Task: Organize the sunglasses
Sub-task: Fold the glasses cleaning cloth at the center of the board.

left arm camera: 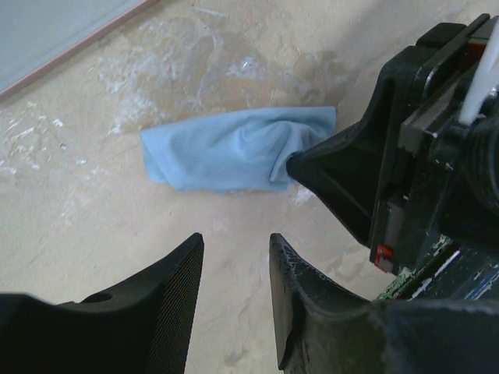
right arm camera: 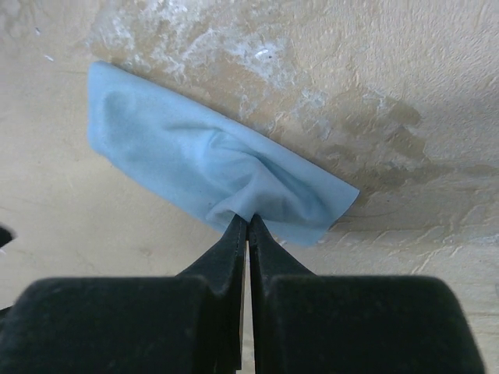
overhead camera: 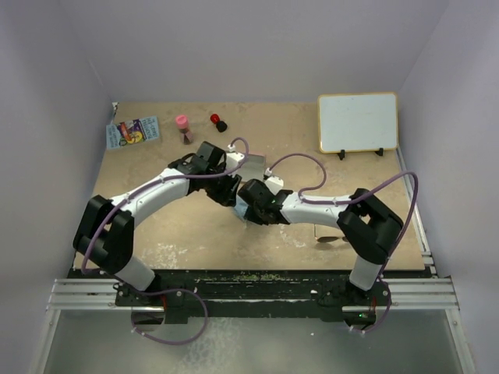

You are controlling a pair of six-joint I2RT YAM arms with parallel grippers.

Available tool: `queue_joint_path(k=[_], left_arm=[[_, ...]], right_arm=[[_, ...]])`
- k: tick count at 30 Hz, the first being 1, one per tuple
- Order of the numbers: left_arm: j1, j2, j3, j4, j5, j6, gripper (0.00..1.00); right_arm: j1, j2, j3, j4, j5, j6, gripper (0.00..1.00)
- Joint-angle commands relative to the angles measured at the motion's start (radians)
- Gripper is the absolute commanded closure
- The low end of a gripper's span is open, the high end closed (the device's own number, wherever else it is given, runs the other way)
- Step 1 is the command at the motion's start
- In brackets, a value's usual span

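Sunglasses [overhead camera: 331, 238] in the top view flat on the table [overhead camera: 195, 234], well to the right of the right gripper [overhead camera: 246, 212], beside that arm's elbow; left gripper [overhead camera: 228, 195] just beside the right one, mid-table. Left wrist view: own fingers [left arm camera: 168, 304] parted, holding nothing; blue cloth [left arm camera: 222, 148] ahead, its right end nipped by the right gripper [left arm camera: 295, 165]. Right wrist view: jaws clamped on the crumpled near edge of the blue cloth [right arm camera: 179, 152].
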Motion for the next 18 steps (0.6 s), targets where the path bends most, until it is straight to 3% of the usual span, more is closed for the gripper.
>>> queue_joint_path(k=[1, 5, 13, 18], left_arm=[[-0.016, 0.074, 0.006, 0.087, -0.032, -0.033, 0.57], [-0.016, 0.127, 0.032, 0.068, -0.063, -0.026, 0.57], [-0.016, 0.017, 0.033, 0.102, -0.073, -0.054, 0.57], [-0.016, 0.051, 0.044, 0.096, -0.079, -0.049, 0.57]], right_arm=[[-0.02, -0.049, 0.007, 0.012, 0.015, 0.02, 1.0], [-0.037, -0.04, 0.026, 0.014, 0.021, 0.015, 1.0], [-0.064, -0.053, 0.053, 0.004, 0.078, 0.035, 1.0], [-0.075, -0.033, 0.078, -0.025, 0.077, 0.027, 1.0]])
